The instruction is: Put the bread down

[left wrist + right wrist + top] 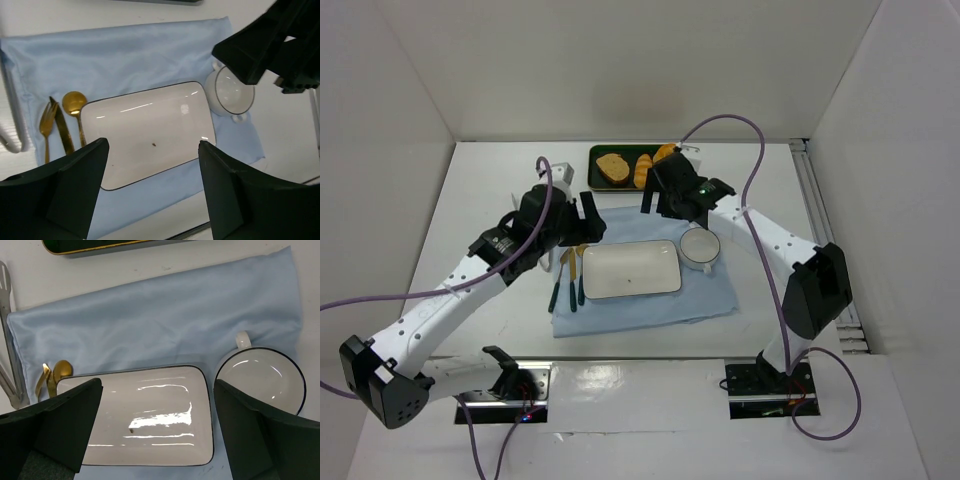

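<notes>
On the white desk (pixel 485 185), the left claw (pixel 152 145) hangs over the far left part of a pale blue cloth (pixel 712 296), its 2 dark fingers (pixel 75 192) spread wide with nothing between them. Below it in the left wrist view lie 3 gold-headed pieces of cutlery side by side on the cloth: a fork (pixel 46 125), a knife (pixel 63 129) and a spoon (pixel 74 102), the spoon just beside the left edge of a white rectangular plate (pixel 631 269). The plate is bare apart from a tiny dark speck and sits in the middle of the cloth. At the back of the desk, beyond the cloth, stands a dark green tray (pixel 594 160) holding 3 items in a row: a brown toast slice (pixel 613 167), an elongated yellow-orange roll (pixel 643 170), and at the right end the bread (pixel 665 152), partly hidden behind the right arm. The right claw (pixel 157 385) hovers over the far edge of the cloth, near the tray, its fingers also set wide apart and gripping nothing. Furthest right, a white cup (pixel 700 246) with a dark rim rests on the cloth just beside the plate's right edge.
</notes>
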You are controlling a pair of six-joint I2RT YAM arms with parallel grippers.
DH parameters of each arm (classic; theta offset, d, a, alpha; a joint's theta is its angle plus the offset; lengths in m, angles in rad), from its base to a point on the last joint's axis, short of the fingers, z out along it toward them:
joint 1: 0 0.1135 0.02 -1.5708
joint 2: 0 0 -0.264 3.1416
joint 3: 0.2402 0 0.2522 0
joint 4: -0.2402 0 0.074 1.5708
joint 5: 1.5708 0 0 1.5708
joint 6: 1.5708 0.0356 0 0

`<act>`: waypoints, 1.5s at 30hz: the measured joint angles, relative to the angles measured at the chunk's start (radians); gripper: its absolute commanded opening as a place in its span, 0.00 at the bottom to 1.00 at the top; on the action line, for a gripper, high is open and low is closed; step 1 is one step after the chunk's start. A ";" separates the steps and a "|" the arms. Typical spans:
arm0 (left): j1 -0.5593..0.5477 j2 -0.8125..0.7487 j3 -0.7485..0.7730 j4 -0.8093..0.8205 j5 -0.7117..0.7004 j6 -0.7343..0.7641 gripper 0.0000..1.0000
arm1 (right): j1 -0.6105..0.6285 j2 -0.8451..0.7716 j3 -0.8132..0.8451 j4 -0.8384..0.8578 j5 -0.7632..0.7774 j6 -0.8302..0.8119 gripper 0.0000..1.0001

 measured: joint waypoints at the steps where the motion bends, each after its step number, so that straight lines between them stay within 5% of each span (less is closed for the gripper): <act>1: 0.000 0.000 0.000 -0.011 -0.021 0.003 0.85 | 0.001 -0.002 0.000 -0.002 0.002 0.000 0.99; 7: 0.012 0.091 0.048 -0.125 -0.225 0.028 0.85 | 0.018 -0.021 0.003 -0.046 0.047 -0.005 0.99; 11: 0.114 0.190 0.060 -0.170 -0.283 0.040 0.85 | 0.023 -0.072 -0.012 -0.037 0.054 -0.012 0.99; 18: 0.282 0.240 0.037 -0.188 -0.264 0.013 0.87 | 0.016 -0.161 -0.060 -0.033 0.051 -0.031 0.99; 45: 0.450 0.547 -0.047 -0.093 -0.113 -0.005 0.87 | -0.067 -0.161 -0.060 -0.030 -0.048 -0.061 0.99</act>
